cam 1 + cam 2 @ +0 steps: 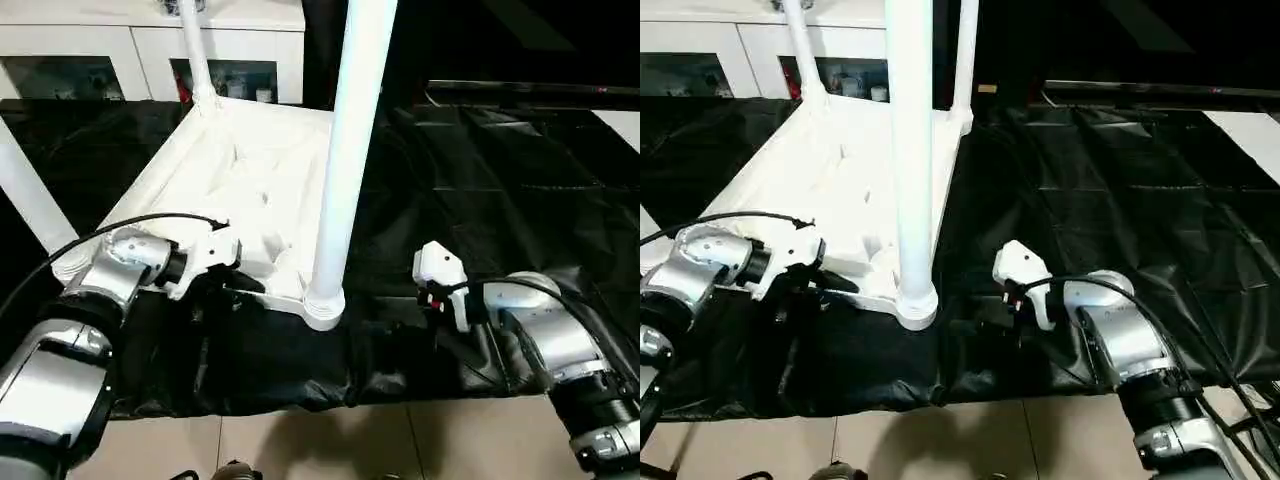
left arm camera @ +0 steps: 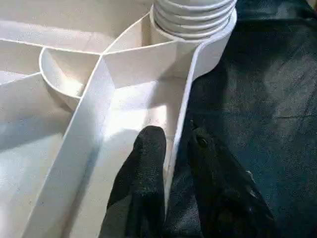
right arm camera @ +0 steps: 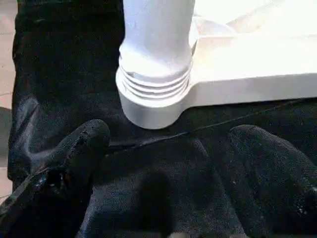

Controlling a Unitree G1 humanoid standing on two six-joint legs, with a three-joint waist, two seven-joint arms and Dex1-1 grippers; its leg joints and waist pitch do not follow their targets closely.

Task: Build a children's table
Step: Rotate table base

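The two eye views look forward and down from the head, over both forearms, side by side on the same scene. The left wrist view looks very near along its fingers at the tabletop rim. The right wrist view looks close at the near corner leg. All four share this corner.

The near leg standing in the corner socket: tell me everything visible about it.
The near leg is a long white tube, plastic by its look, standing upright in a round corner socket of the upturned tabletop. Ribbed rings circle its foot where it enters the socket. Neither gripper touches it; the left gripper straddles the tabletop's rim nearby.
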